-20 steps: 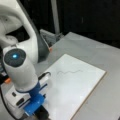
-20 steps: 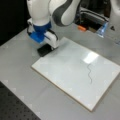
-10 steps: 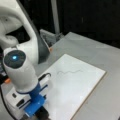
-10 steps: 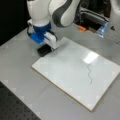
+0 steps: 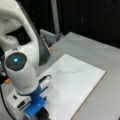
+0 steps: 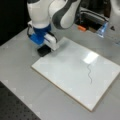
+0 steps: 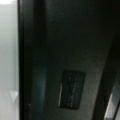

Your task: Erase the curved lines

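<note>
The gripper [image 6: 44, 48] sits low at the upper left of a front view, just off the upper-left corner of the board [image 6: 62, 75], with a black eraser [image 6: 44, 51] right under it on the grey table [image 6: 17, 75]; the claw is spread, not pinching the eraser, below the blue mount and white body. In a front view the gripper [image 5: 41, 115] is at the bottom left edge, below the white arm with its blue-lit cap, and its blue mount shows plainly. The curve lines [image 6: 89, 73] are intact: a thin wavy stroke on the right half of the board, running down from near a bright glare spot, well apart from the gripper. In a front view the same curve lines [image 5: 70, 72] lie across the middle of the board [image 5: 82, 87], in the centre of the frame. The wrist view is almost filled by a dark surface with a small dark label at lower centre, and a pale strip runs down the left edge.
</note>
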You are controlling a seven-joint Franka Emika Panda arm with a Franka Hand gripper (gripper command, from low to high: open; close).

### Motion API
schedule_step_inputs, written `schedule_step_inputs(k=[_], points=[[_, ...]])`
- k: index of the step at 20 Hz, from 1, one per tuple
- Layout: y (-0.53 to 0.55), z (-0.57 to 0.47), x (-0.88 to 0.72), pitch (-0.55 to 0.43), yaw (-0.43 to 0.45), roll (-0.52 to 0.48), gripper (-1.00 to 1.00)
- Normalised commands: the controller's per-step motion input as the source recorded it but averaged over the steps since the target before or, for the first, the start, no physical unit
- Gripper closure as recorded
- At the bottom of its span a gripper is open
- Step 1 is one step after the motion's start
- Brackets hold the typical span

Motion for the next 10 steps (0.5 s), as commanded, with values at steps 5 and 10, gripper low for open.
schedule_step_inputs(k=[5, 10], points=[[-0.07, -0.09, -0.02, -0.065, 0.001, 0.070, -1.00], [-0.04, -0.14, -0.07, -0.100, -0.016, 0.066, -1.00]])
